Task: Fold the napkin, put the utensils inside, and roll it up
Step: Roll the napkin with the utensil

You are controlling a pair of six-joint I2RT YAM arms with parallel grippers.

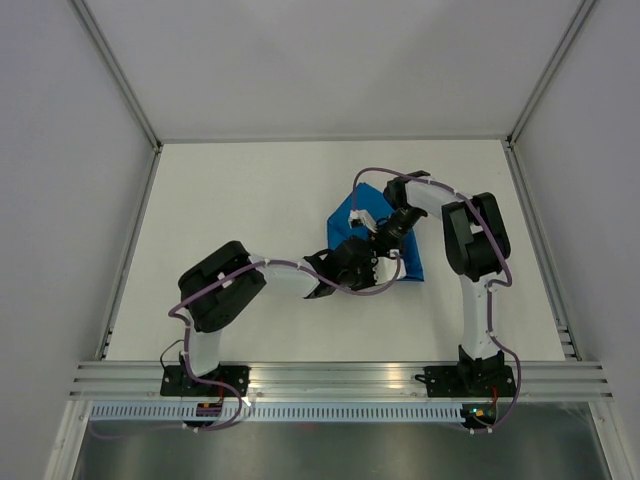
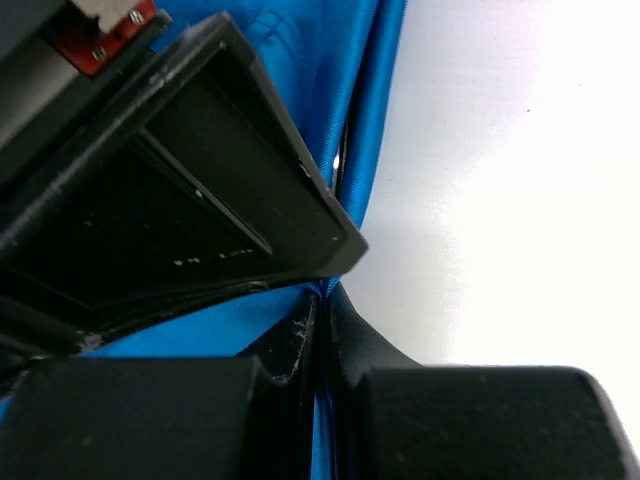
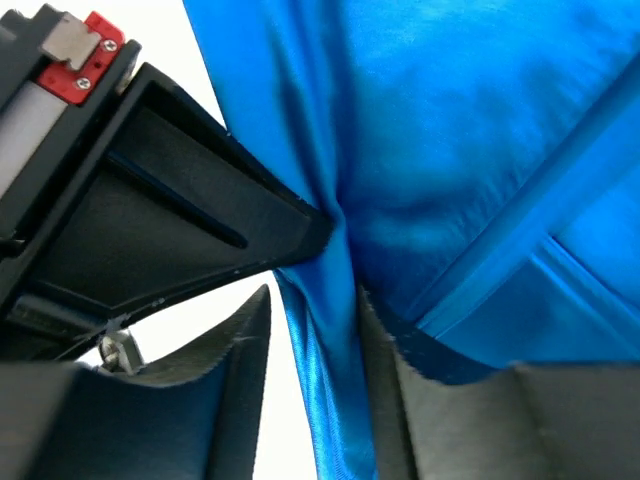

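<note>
Napkin (image 1: 351, 212) lay rumpled on white table (image 1: 250, 200), under both grippers.
Left gripper (image 2: 322, 305) at napkin's near edge, pinched tight on the napkin's hem - probably anchoring it for fold.
Right gripper (image 3: 315, 300) at napkin's near edge, close beside left, jaws part-wide astride raised ridge - no clamp.
Knife unseen.
Pale wall panels (image 1: 330, 60) beyond napkin.

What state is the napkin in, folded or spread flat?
Folded, bunched: the napkin shows layered edges and creases in both wrist views.
</note>
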